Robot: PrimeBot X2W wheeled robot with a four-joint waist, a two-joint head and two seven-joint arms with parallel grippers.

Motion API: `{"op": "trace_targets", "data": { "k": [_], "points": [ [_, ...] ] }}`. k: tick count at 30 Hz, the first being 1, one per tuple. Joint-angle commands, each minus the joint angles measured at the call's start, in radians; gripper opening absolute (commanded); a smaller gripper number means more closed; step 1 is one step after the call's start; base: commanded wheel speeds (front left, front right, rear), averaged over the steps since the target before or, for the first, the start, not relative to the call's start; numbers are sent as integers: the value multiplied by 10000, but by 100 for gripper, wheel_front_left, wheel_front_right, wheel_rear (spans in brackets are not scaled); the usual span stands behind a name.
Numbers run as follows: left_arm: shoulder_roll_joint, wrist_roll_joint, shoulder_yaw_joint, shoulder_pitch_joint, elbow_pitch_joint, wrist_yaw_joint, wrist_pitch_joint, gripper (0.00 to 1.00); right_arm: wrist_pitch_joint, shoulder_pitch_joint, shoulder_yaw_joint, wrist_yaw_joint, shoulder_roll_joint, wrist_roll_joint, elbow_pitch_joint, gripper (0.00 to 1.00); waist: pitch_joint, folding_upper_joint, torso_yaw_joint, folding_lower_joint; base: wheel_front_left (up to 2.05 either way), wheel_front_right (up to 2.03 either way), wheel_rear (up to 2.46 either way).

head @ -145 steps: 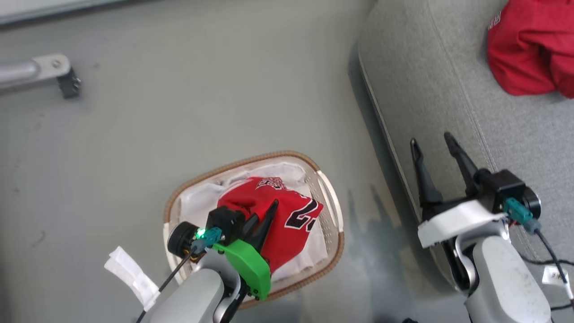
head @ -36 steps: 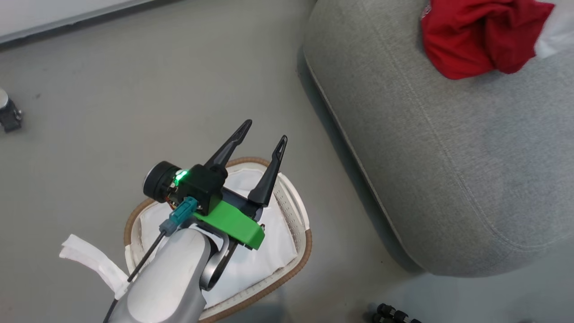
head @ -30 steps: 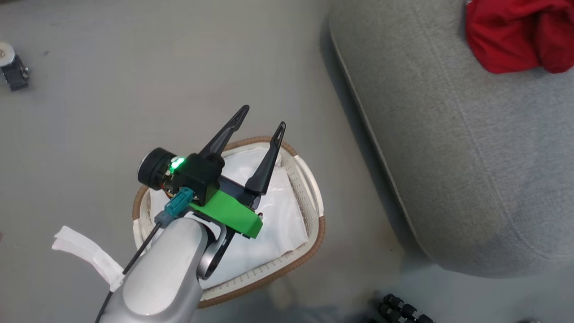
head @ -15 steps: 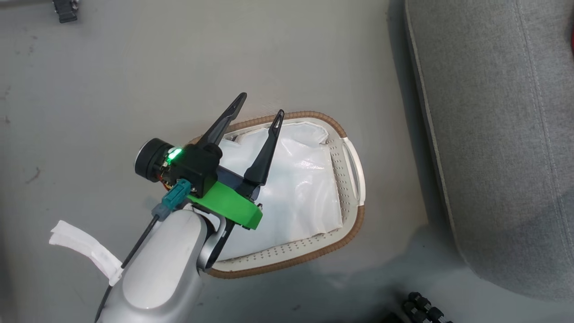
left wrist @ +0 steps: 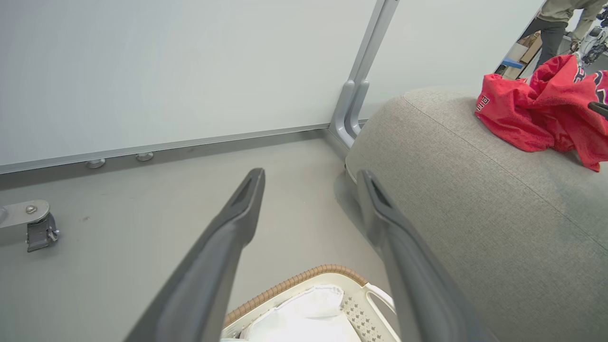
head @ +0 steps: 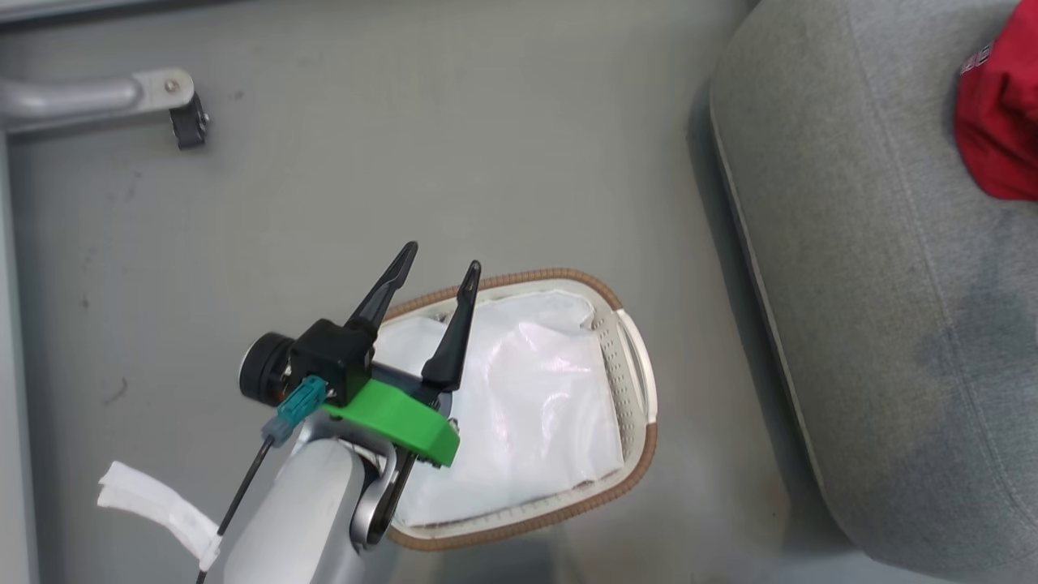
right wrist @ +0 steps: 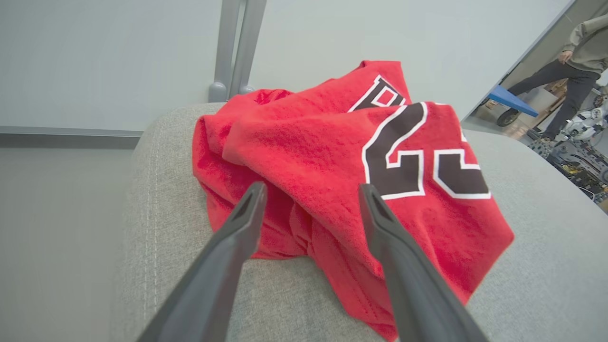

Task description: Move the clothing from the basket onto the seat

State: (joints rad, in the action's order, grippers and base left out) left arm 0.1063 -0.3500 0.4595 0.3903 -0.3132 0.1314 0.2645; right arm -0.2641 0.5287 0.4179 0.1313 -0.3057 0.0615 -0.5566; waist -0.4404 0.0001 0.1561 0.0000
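The basket [head: 642,430] stands on the floor and holds just its white liner [head: 527,405]. My left gripper [head: 442,257] hangs open over the basket's far left rim, nothing between its fingers [left wrist: 311,175]. Both red garments lie bunched together on the grey seat [head: 876,284], showing as a red edge [head: 1001,138] at the right. In the left wrist view the red clothing [left wrist: 536,114] rests on the seat [left wrist: 475,199] beyond the basket rim [left wrist: 294,282]. My right gripper [right wrist: 312,189] is open just short of the number 23 garment [right wrist: 332,156], holding nothing.
A metal leg with a caster [head: 182,122] stands on the floor at the far left. A white panel wall with a grey post [left wrist: 354,99] runs behind the seat. A person [right wrist: 570,52] walks in the background at the right, near other equipment.
The number 23 garment was in the basket 4.8 s ago; now only the liner lies there. My left gripper has risen out, open. The head camera swung, shifting the whole picture.
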Motion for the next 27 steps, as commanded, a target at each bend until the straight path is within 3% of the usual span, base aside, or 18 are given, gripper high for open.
{"op": "trace_targets", "data": {
  "k": [1,7,9,14,27],
  "points": [
    [-18,21,-134,-308,-57,-13,-4,100,-3,-339,-215,-10,108,-250,296,100,1062,-1,50,0,0,0,0],
    [-162,305,-1004,-1088,-196,-13,-4,100,-3,-1247,-1692,-10,762,-1605,1403,100,1979,-1,-194,0,0,0,0],
    [-206,449,-1351,-1304,-225,-13,-5,100,-3,-1451,-2450,-14,695,-1687,1638,100,2208,-1,-335,0,0,0,0],
    [-330,906,-2077,-1718,-137,-13,-4,100,-3,-1744,-3262,-12,1184,-2103,1946,100,2659,-1,-735,0,0,0,0],
    [-485,1854,-3847,-2880,-162,-28,-4,100,-3,-3042,-4189,-12,2240,-2078,1979,100,3512,-1,-1457,0,0,0,0]
  ]
}}
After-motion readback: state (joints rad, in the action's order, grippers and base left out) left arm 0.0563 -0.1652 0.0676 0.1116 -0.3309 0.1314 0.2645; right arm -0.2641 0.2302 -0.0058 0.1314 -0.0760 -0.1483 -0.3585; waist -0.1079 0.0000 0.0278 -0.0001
